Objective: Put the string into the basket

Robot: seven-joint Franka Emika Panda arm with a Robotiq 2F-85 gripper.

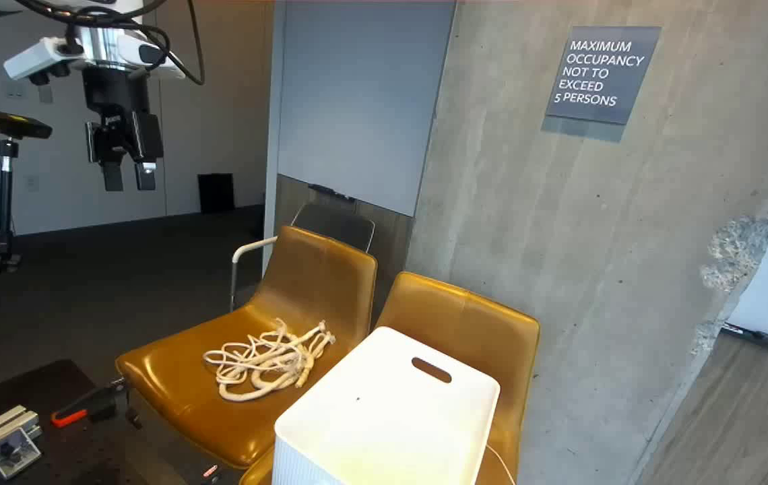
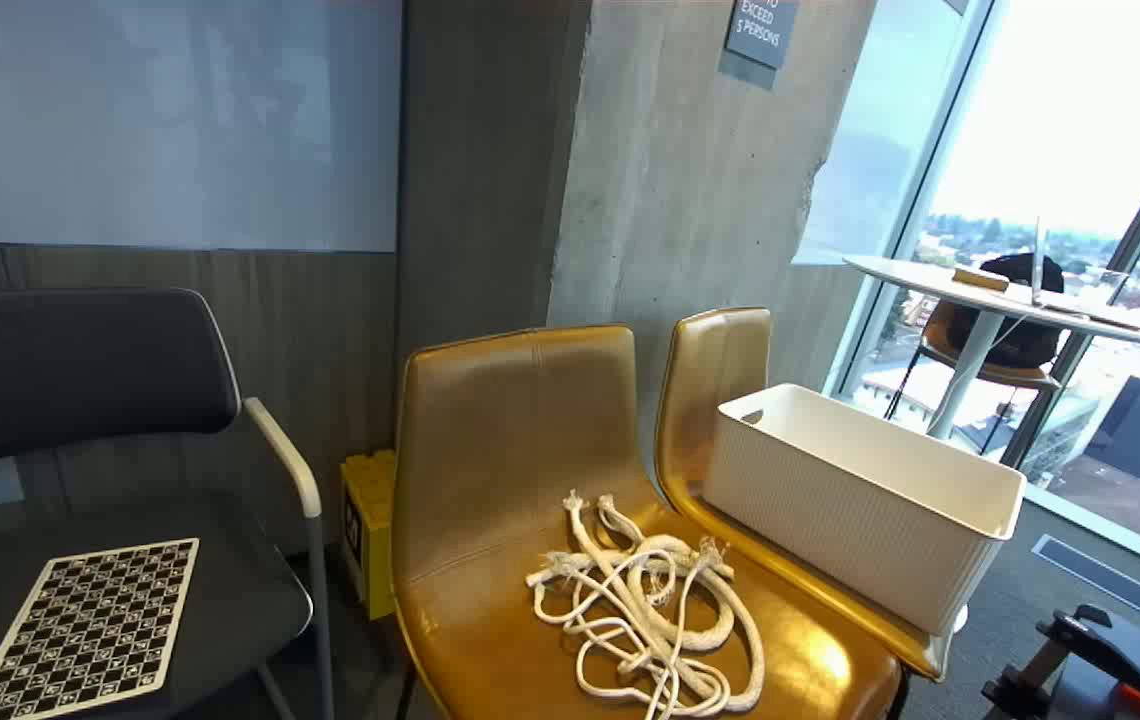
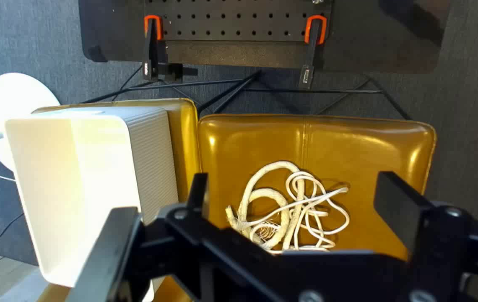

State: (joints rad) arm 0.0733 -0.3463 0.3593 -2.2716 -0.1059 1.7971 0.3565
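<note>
The string is a loose tangle of thick and thin off-white cord. It lies on the seat of a tan chair in both exterior views (image 1: pixel 303 367) (image 2: pixel 638 592) and in the wrist view (image 3: pixel 285 214). The basket, a tall white bin with slot handles, stands on the adjoining tan chair in both exterior views (image 1: pixel 384 411) (image 2: pixel 850 510). Its opening faces up in the wrist view (image 3: pixel 100 180), and I see nothing inside. My gripper (image 1: pixel 129 178) is open and empty, high above the chairs. In the wrist view its fingers (image 3: pixel 295 197) frame the string well below them.
Both tan chairs (image 1: pixel 330 269) have upright backs along the concrete wall. A dark table with a perforated plate (image 3: pixel 239 25) and orange-tipped clamps (image 3: pixel 314 37) borders the seats. A camera stand (image 1: pixel 5 188) stands beside the arm. A dark chair (image 2: pixel 80 380) holds a checkered board.
</note>
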